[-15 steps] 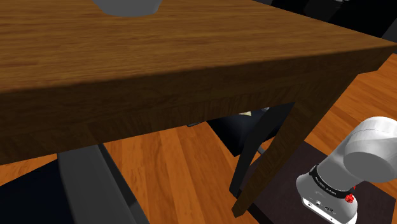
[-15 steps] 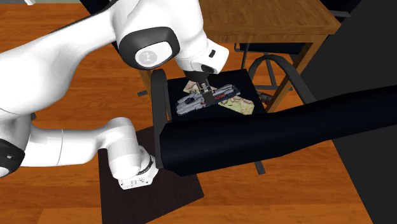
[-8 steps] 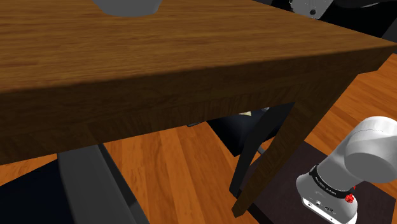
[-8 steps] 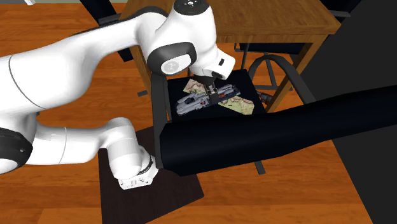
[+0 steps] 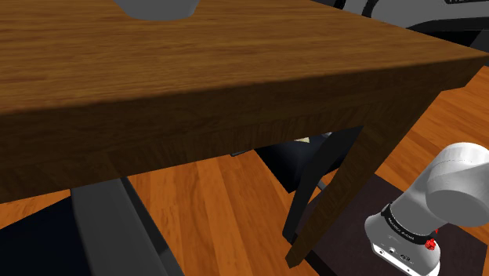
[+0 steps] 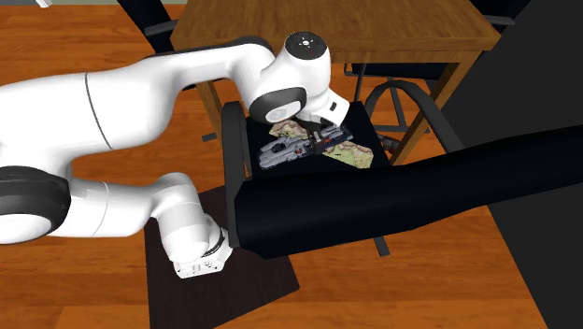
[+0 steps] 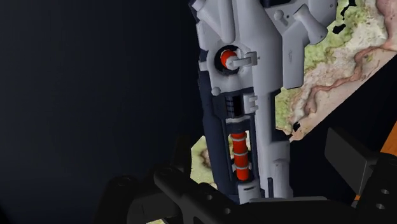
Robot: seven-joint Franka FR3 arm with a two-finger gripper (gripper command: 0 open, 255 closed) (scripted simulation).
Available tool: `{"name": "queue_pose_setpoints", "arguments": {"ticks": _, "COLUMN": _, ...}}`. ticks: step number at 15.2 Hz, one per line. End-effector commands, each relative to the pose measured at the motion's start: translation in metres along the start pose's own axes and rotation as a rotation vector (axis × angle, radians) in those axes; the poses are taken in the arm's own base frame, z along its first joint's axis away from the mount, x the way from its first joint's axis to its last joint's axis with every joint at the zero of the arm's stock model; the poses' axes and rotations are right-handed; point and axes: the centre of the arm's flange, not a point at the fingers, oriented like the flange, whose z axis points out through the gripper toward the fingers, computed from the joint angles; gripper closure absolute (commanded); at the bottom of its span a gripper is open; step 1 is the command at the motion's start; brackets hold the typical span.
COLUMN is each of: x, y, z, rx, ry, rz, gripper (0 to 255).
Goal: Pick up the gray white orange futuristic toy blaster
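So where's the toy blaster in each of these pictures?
Shoulder view: the wooden table hides the toy blaster, but not all of the seat that it lies on.
Second exterior view: the toy blaster lies on the black chair seat, at the picture's middle, just below the table.
Wrist view: the toy blaster is close up, grey with orange parts, between the fingers.
Shared landmark: the patterned sheet under it; the table links both outer views.

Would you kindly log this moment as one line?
phase: pre-grasp | end effector: open, straddling toy blaster | toy blaster: lying on black chair seat
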Motion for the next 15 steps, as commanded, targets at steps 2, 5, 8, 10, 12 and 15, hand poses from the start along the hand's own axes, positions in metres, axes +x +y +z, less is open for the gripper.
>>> {"name": "queue_pose_setpoints", "arguments": {"ticks": 2, "x": 0.000, "y": 0.001, "z": 0.017, "rx": 0.003, "ry": -0.001, "rz": 0.001, "gripper": 0}}
{"name": "queue_pose_setpoints", "arguments": {"ticks": 5, "x": -0.003, "y": 0.004, "z": 0.032, "rx": 0.003, "ry": -0.001, "rz": 0.001, "gripper": 0}}
{"name": "queue_pose_setpoints", "arguments": {"ticks": 8, "x": -0.003, "y": 0.005, "z": 0.035, "rx": 0.003, "ry": -0.001, "rz": 0.001, "gripper": 255}}
{"name": "queue_pose_setpoints", "arguments": {"ticks": 10, "x": -0.003, "y": 0.005, "z": 0.035, "rx": 0.003, "ry": -0.001, "rz": 0.001, "gripper": 255}}
{"name": "queue_pose_setpoints", "arguments": {"ticks": 12, "x": -0.004, "y": 0.006, "z": 0.035, "rx": 0.003, "ry": -0.001, "rz": 0.001, "gripper": 255}}
{"name": "queue_pose_setpoints", "arguments": {"ticks": 15, "x": -0.004, "y": 0.006, "z": 0.035, "rx": 0.003, "ry": -0.001, "rz": 0.001, "gripper": 255}}
